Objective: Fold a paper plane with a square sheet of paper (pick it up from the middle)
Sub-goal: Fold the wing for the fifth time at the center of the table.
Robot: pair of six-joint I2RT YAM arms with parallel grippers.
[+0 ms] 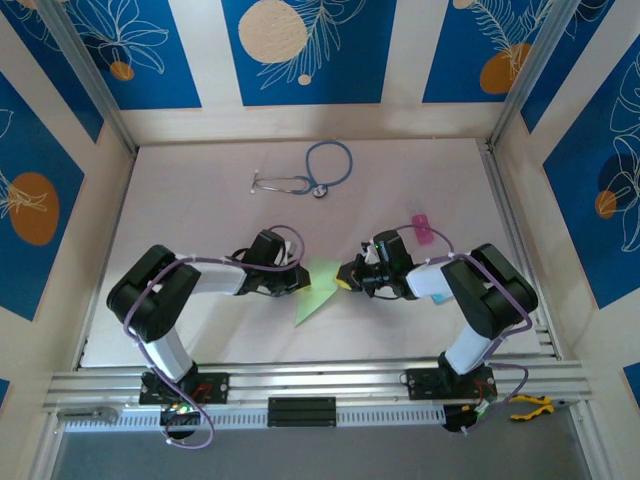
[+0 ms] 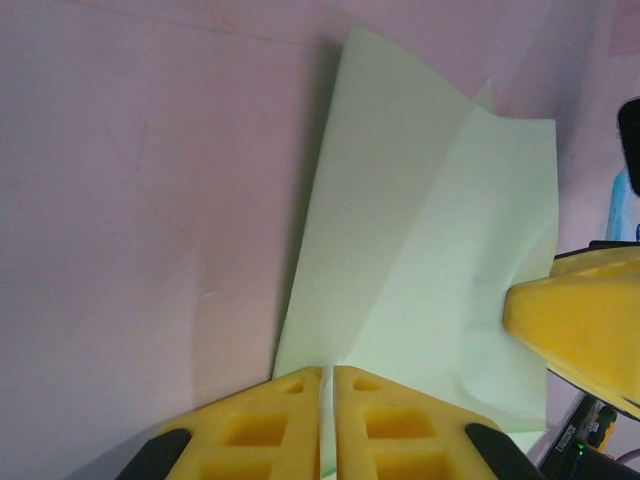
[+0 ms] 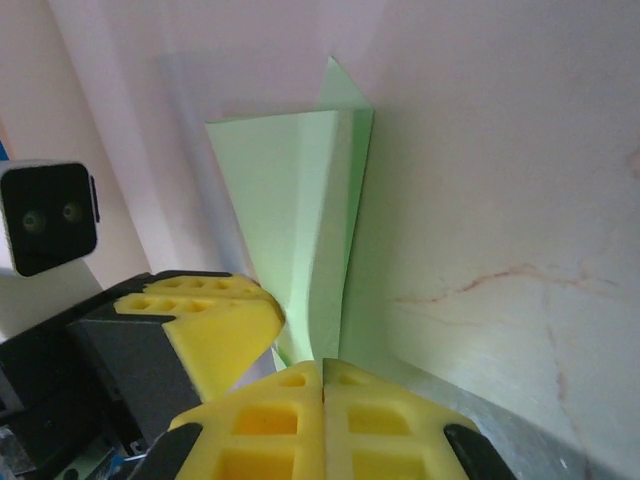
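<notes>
Left arm, right arm: black joint housings, white links. A lilac cable ran along each, looping past black bases at frame bottom. Left gripper: yellow fingers moulded with square pockets, black mounts. Right gripper alike. White two-lens camera block noted at frame left, right wrist view.

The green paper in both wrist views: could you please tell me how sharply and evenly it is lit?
Left wrist: the square sheet of paper is sharp but unevenly lit, with a dark shadow on the table along its left edge. Right wrist: also sharp, but its right-hand panel lies in shade.
</notes>
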